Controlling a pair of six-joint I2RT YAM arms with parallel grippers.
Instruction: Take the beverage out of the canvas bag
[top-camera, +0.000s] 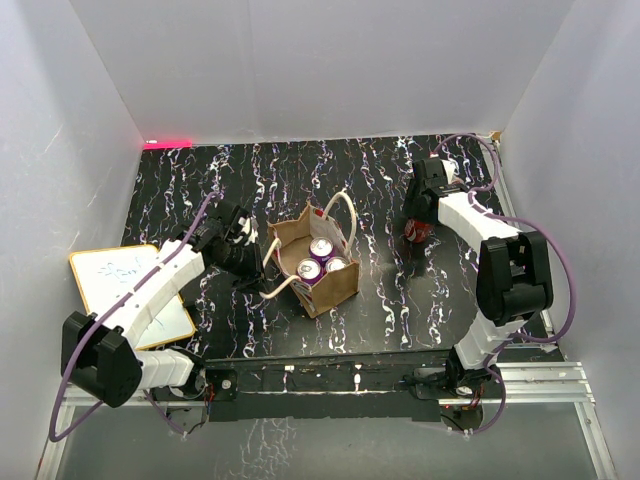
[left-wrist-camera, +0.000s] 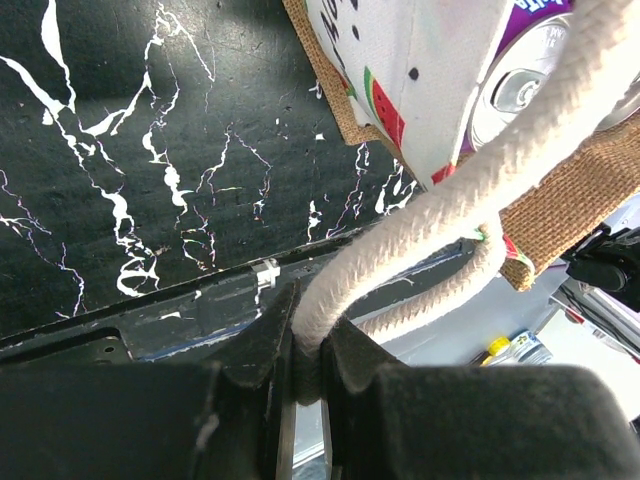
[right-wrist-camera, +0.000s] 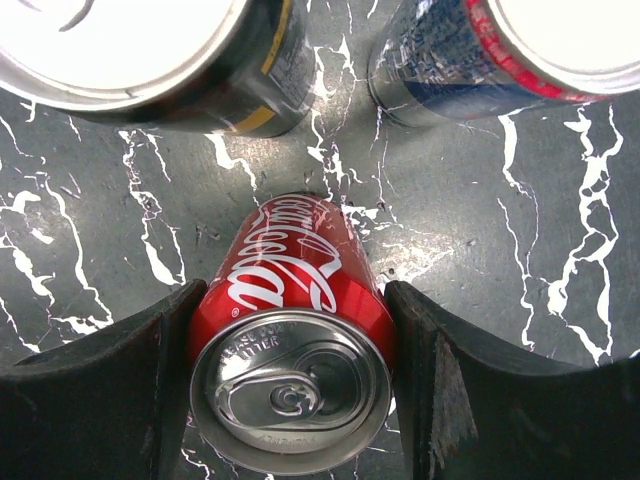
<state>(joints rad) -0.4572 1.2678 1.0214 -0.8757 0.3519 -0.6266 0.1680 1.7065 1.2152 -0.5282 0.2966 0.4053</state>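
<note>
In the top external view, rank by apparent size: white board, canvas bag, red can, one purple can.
1. white board
2. canvas bag
3. purple can and red can: too alike to rank, and the red one is partly hidden.

Tan canvas bag (top-camera: 336, 290), purple cans (top-camera: 322, 250), red can (right-wrist-camera: 290, 330), black white-veined table (top-camera: 380, 180).

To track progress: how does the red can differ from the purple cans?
Colour: the red can has a red wall; the purple cans are purple. Place: the red can is outside the canvas bag, on the right; the purple cans sit inside it. Grip: the right gripper is closed on the red can; the left gripper grips only the bag's handle. Both show silver tops.
</note>
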